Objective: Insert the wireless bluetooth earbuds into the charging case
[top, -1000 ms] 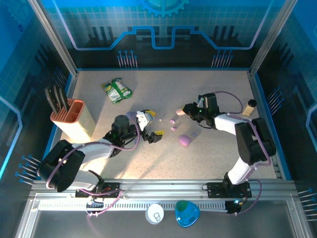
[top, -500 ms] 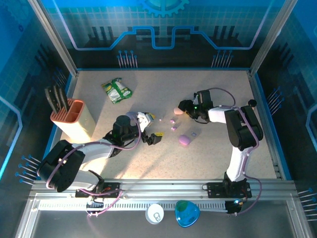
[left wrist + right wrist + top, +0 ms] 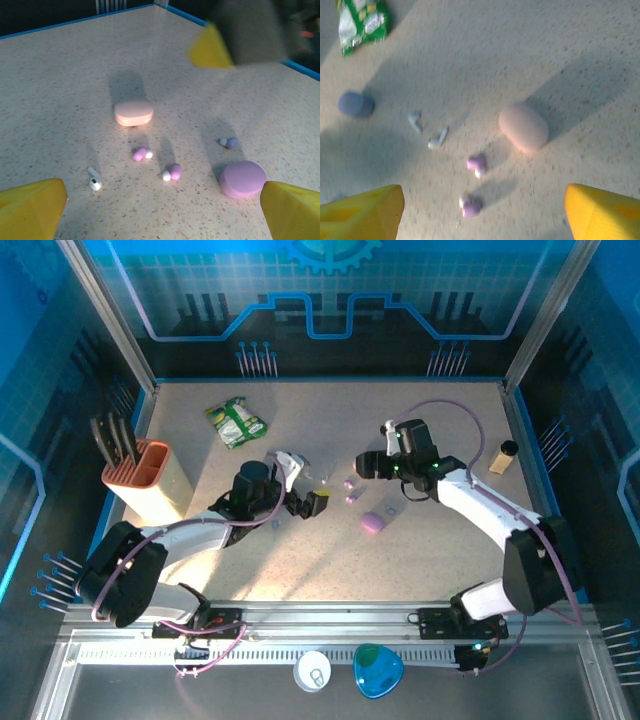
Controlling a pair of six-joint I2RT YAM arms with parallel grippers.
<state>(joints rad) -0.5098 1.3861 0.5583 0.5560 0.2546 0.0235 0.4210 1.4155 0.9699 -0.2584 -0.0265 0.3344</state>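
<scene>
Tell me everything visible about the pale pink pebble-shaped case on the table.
The pink case is a smooth, rounded oblong pebble, pale pink, plastic-looking, apparently shut. It lies flat on the speckled table, nothing touching it. Two small pinkish-purple earbuds lie close beside it, apart from it.

- Earbuds, five: one white stemmed bud [image 3: 414,121], a second white stemmed bud [image 3: 438,138], an upper pink-purple bud [image 3: 476,164], a lower pink-purple bud [image 3: 470,205], one lavender bud [image 3: 229,143].
- Pebble-like cases, three: one pink case [image 3: 133,113], one purple case [image 3: 242,179], one bluish case [image 3: 356,104].
- Green packet [image 3: 236,422], one.
- Orange knife block [image 3: 148,480], one; its dark handles are too closely bunched to count.
- Tan bottle [image 3: 503,455] with dark cap, one.
- Objects below the front rail, two: one white disc [image 3: 313,672], one blue triangular piece [image 3: 378,670].
</scene>
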